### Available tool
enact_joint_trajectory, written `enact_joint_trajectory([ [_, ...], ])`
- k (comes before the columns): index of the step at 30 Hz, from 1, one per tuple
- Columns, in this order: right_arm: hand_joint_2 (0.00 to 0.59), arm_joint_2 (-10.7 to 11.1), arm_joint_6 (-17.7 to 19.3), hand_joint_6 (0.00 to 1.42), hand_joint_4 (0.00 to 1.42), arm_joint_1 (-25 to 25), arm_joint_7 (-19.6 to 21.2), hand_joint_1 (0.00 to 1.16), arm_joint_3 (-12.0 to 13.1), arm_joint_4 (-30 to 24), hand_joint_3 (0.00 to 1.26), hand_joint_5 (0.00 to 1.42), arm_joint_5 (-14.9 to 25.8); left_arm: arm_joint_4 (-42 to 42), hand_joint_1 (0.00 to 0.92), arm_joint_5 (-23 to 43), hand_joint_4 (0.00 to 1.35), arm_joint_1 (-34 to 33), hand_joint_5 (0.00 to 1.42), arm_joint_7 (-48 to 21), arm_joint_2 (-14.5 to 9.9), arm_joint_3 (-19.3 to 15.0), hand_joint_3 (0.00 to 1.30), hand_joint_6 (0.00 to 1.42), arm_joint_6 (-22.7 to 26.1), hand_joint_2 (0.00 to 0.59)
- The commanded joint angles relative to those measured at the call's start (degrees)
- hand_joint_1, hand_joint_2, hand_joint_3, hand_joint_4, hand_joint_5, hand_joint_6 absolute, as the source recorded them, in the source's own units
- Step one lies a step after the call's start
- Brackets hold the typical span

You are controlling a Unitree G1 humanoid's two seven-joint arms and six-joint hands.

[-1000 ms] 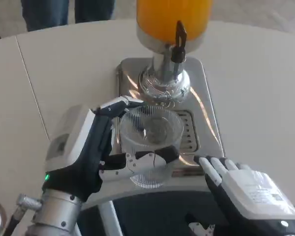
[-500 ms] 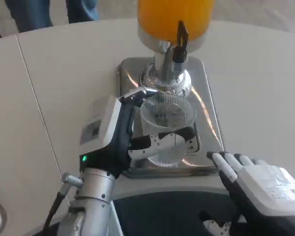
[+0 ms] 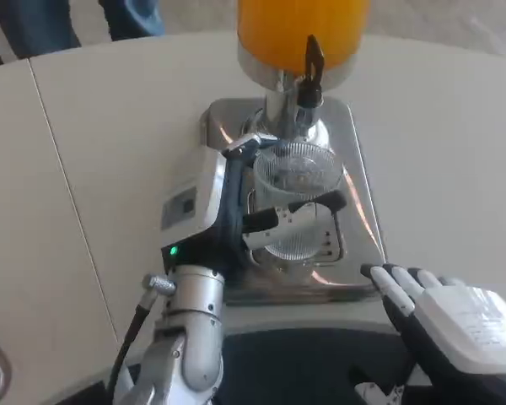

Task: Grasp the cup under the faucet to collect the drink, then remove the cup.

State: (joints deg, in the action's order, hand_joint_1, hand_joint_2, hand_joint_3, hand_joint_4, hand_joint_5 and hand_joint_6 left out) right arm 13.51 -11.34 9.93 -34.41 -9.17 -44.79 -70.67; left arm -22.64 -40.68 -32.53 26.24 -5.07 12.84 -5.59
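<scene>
White bench point(image 3: 110, 126), rounded along its far edge, with a seam running from the far left toward the near edge. Orange drink tank point(image 3: 302, 29) at the far middle of the bench, on a chrome pedestal point(image 3: 288, 118) rising from a steel drip tray point(image 3: 358, 181) that reaches toward the near edge. Black-handled faucet point(image 3: 310, 63) on the tank's front, pointing down over the tray. Left hand point(image 3: 228, 211) over the tray's left part, white back turned to the bench's left edge, fingers wrapped around the cup point(image 3: 297, 202), one across its near wall and one hooked at its far rim. Cup clear, ribbed, upright, over the tray's grille, directly below the faucet and just in front of the pedestal; contents hard to make out. Right hand point(image 3: 443, 312) at the near right edge of the bench, just beside the tray's near right corner, palm down, fingers stretched flat and slightly spread, holding nothing. Blue-trousered legs point(image 3: 34, 21) past the far left edge.
</scene>
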Motion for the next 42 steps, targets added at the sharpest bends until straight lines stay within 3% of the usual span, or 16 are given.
enact_joint_trajectory([
  [1,0.41,-0.15,-0.26,0.0,0.0,0.17,-0.77,0.46,0.93,0.21,0.0,0.0,0.22,-2.67,0.475,-0.42,1.19,-2.71,1.42,3.86,1.55,1.18,1.01,1.42,0.85,0.133],
  [5,0.41,-0.34,-0.39,0.0,0.0,0.03,-1.16,0.46,1.07,0.21,0.0,0.0,-0.08,-5.83,0.476,-1.17,1.16,-4.92,1.42,7.52,2.73,2.15,1.0,1.42,2.68,0.124],
  [9,0.41,-0.65,-0.81,0.0,0.0,-0.79,-1.64,0.46,1.46,0.74,0.0,0.0,-0.2,-8.24,0.47,-1.54,1.06,-6.38,1.33,9.49,2.92,3.67,0.9,1.42,3.41,0.087],
  [15,0.41,-0.85,-1.27,0.0,0.0,-1.62,-1.95,0.46,1.84,1.57,0.0,0.0,0.11,-9.28,0.422,-1.39,0.76,-6.54,1.11,10.19,2.29,5.24,0.7,1.41,3.98,0.066],
  [18,0.412,-0.96,-1.48,0.0,0.0,-1.9,-1.82,0.46,1.98,2.05,0.0,0.0,0.33,-8.96,0.32,-1.23,0.47,-6.19,0.86,9.7,1.74,5.56,0.54,1.27,4.08,0.089],
  [23,0.413,-1.2,-1.57,0.0,0.0,-2.17,-1.78,0.47,2.09,2.29,0.0,0.0,0.72,-8.17,0.284,-1.19,0.28,-5.86,0.6,9.05,1.2,6.12,0.4,0.96,5.07,0.086],
  [27,0.414,-1.23,-1.58,0.0,0.0,-2.4,-1.74,0.48,2.28,2.52,0.0,0.0,1.0,-7.76,0.261,-0.94,0.2,-5.92,0.49,8.73,0.9,6.33,0.34,0.78,5.45,0.08],
  [42,0.413,-1.15,-1.96,0.0,0.0,-4.29,-1.26,0.52,2.14,4.92,0.0,0.0,1.54,-6.82,0.204,1.05,0.14,-6.22,0.42,7.87,-1.36,5.35,0.29,0.68,2.0,0.068],
])
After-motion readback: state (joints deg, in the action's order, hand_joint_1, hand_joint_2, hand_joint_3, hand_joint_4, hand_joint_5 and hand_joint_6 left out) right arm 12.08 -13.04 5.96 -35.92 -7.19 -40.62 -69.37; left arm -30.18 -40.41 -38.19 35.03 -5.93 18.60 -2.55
